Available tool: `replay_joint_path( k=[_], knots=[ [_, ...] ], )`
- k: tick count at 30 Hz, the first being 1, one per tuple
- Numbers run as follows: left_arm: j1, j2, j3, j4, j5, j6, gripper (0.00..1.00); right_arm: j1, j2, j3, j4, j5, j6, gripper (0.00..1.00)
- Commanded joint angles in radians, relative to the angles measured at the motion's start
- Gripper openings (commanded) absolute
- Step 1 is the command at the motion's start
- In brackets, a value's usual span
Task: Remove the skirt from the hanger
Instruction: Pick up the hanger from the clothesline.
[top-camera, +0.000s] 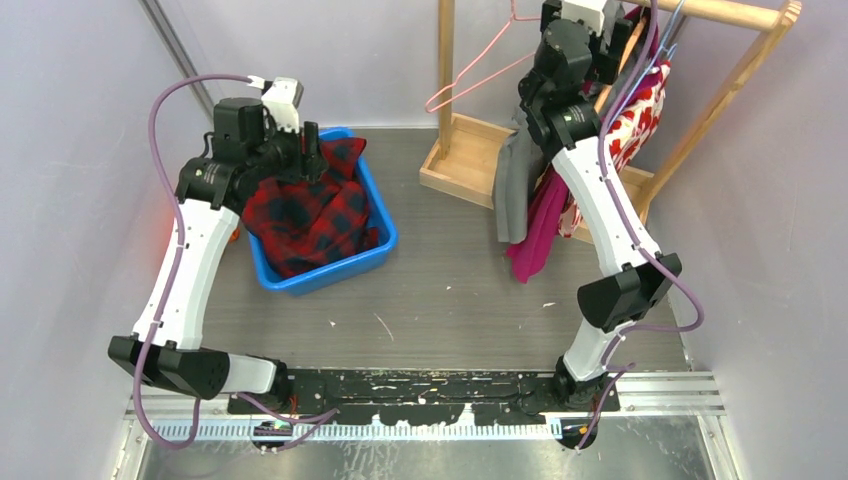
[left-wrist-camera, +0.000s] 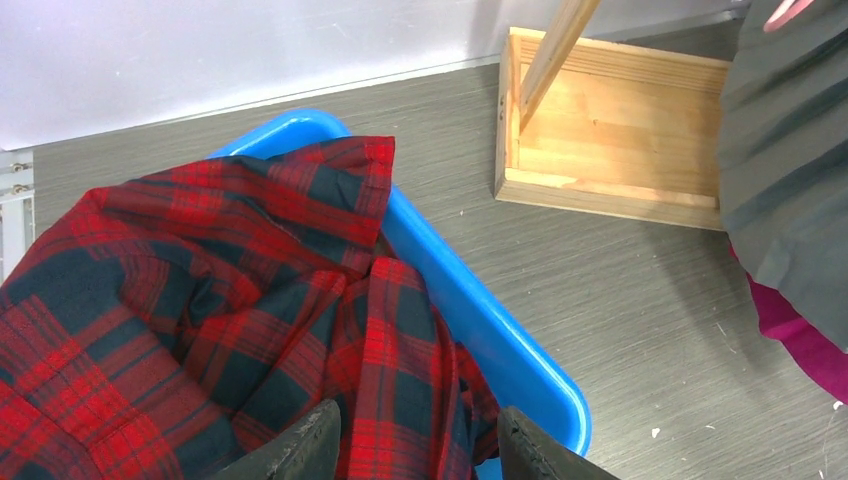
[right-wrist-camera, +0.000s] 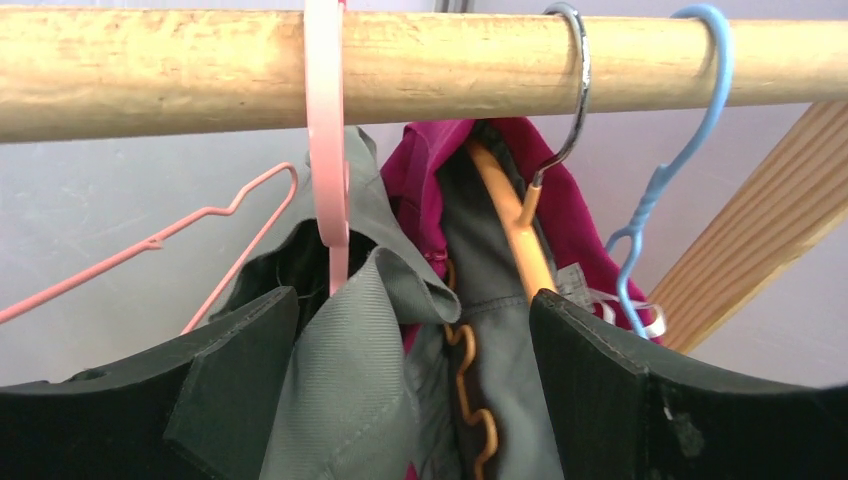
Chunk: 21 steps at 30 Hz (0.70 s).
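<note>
Wooden rail (right-wrist-camera: 150, 70), bunched grey skirt (right-wrist-camera: 350, 400) on pink hanger (right-wrist-camera: 327, 150), left end effector (left-wrist-camera: 418, 435) and right end effector (right-wrist-camera: 410, 330) spread

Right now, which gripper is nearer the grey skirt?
Right. The right gripper is up at the rail, open, with the top of the grey skirt between its jaws. The left gripper hangs over the plaid cloth in the bin, well clear of the skirt.

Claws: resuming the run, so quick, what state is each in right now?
Left claw: open above the plaid cloth, holding nothing.
Right claw: open around the grey skirt, not gripping.
</note>
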Motion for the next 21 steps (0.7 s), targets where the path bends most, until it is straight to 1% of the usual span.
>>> replay_joint_path(
  k=[1, 6, 14, 19, 21],
  knots=[
    [-0.002, 0.005, 0.014, 0.015, -0.005, 0.007, 0.58, -0.026, 0.038, 0.073, -0.058, -0.027, 0.115, 0.90],
    [-0.002, 0.024, 0.014, 0.018, -0.004, 0.009, 0.58, -0.027, 0.032, 0.093, -0.087, -0.048, 0.147, 0.87],
    [-0.002, 0.023, 0.000, 0.015, -0.013, 0.017, 0.58, -0.022, 0.027, 0.179, -0.219, -0.142, 0.291, 0.80],
    [-0.002, 0.017, -0.015, 0.017, -0.014, 0.017, 0.57, -0.013, -0.012, 0.124, -0.172, -0.076, 0.232, 0.79],
    [-0.001, 0.014, -0.024, 0.016, -0.014, 0.017, 0.57, -0.013, -0.036, 0.098, -0.162, -0.075, 0.210, 0.79]
  ],
)
